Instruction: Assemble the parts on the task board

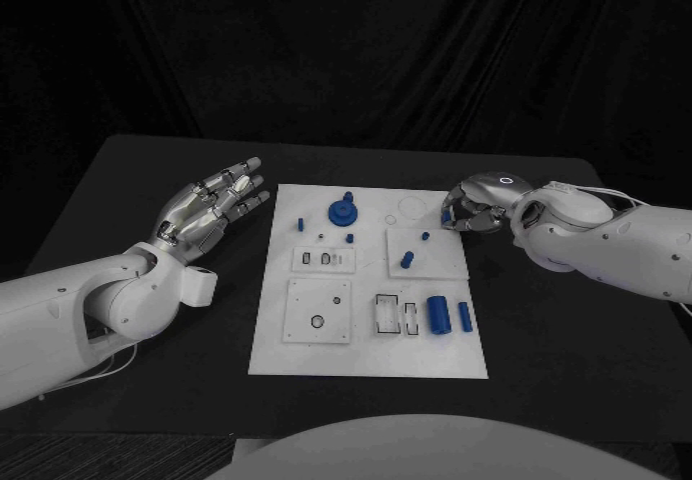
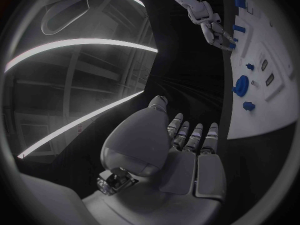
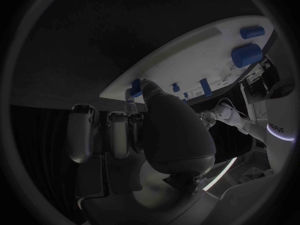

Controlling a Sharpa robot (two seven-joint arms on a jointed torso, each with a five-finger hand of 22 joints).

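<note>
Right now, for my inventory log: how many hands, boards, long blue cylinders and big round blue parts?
Hands: 2, left hand, right hand
Task board: 1
Long blue cylinders: 2
Big round blue part: 1
Total: 6

— What are the surfaces here?
— A matt black table (image 1: 144,180) carries the task board (image 1: 433,350), a smooth white plate that looks like plastic with a dull sheen.

— And the pieces beside the right hand (image 1: 476,210)?
— The blue parts (image 1: 343,211) look like smooth moulded plastic, slightly glossy. Both hands are silver with a metallic, satiny finish; the left hand (image 1: 214,205) catches light along its fingers. The arms' white shells (image 1: 620,245) look like glossy hard plastic.
</note>
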